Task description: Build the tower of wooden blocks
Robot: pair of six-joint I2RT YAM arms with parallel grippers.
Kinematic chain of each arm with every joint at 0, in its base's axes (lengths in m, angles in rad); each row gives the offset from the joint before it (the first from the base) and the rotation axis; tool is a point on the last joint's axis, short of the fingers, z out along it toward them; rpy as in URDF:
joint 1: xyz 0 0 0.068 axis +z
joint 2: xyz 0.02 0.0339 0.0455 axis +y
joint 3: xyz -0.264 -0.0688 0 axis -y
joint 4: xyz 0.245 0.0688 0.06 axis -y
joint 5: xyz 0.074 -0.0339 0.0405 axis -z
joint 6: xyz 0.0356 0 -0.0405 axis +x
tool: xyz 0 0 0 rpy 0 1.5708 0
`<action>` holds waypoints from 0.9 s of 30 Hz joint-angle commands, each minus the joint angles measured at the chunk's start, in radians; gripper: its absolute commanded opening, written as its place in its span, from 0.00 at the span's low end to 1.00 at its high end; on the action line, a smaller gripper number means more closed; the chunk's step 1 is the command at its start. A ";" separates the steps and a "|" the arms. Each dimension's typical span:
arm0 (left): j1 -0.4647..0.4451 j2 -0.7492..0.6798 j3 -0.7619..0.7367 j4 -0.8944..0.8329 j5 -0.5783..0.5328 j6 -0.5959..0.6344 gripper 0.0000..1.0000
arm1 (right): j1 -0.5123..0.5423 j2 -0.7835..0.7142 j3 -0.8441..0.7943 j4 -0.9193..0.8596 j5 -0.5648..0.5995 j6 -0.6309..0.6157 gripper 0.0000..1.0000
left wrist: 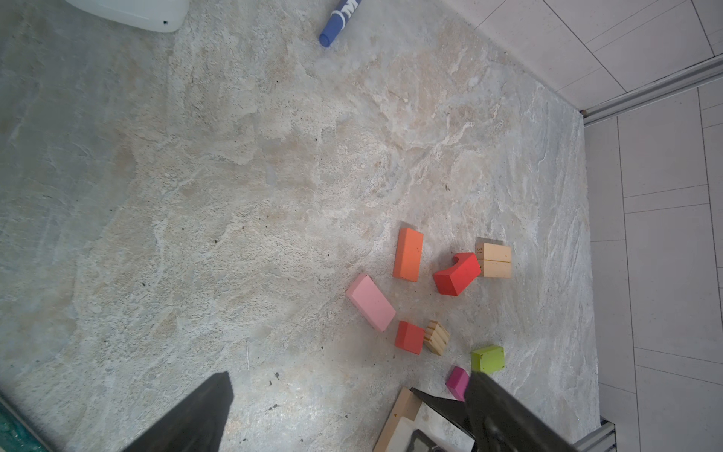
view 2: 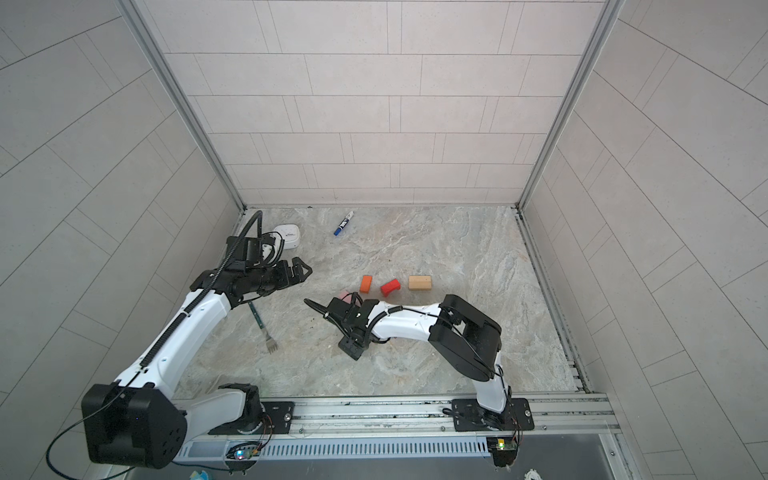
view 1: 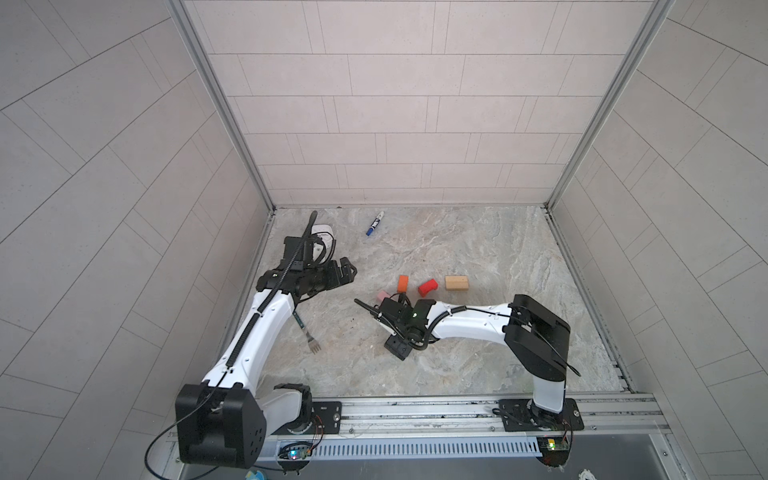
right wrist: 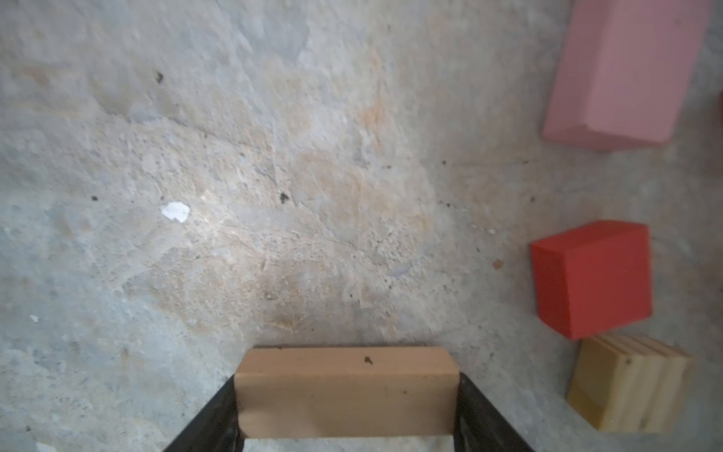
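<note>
Picking base piece: right gripper (right wrist: 346, 407) snug on both ends of tan bar (right wrist: 346, 368); left gripper (view 1: 348, 272), mid-left in a top view, gaping, empty. Next: lift level, lay flat

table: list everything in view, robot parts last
orange bar: 1, orange, left end of the row
red arch: 1, red, mid-row
tan bars: 2, plain wood, pressed together, right end
pink bar: 1, pink, partly under right arm
red cube: 1, red, by pink bar
tan cube: 1, wood, beside red cube
magenta cube: 1, magenta, partly hidden
lime block: 1, lime, by magenta cube
tan bar: 1, wood, between right fingers
marker: 1, blue-white, near back wall
timer: 1, white, back left corner
fork: 1, metal, partly under left arm
left fingers: open, empty
right fingers: against the tan bar's sides
</note>
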State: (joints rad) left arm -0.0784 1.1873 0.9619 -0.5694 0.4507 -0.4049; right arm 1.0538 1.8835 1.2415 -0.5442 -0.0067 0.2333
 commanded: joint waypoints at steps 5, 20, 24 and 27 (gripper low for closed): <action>0.004 0.001 -0.040 0.055 0.103 -0.047 1.00 | -0.094 -0.159 -0.049 -0.058 0.083 0.141 0.60; -0.059 0.035 -0.085 0.112 0.309 -0.070 1.00 | -0.322 -0.279 -0.158 -0.052 0.188 0.398 0.60; -0.060 -0.029 -0.121 0.201 0.320 -0.110 1.00 | -0.397 -0.271 -0.208 0.004 0.142 0.433 0.61; -0.060 -0.042 -0.134 0.222 0.318 -0.123 1.00 | -0.435 -0.244 -0.212 0.013 0.128 0.431 0.61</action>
State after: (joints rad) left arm -0.1341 1.1698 0.8433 -0.4072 0.7429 -0.5060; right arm 0.6403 1.6279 1.0294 -0.5549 0.1276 0.6220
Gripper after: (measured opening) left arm 0.997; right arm 0.723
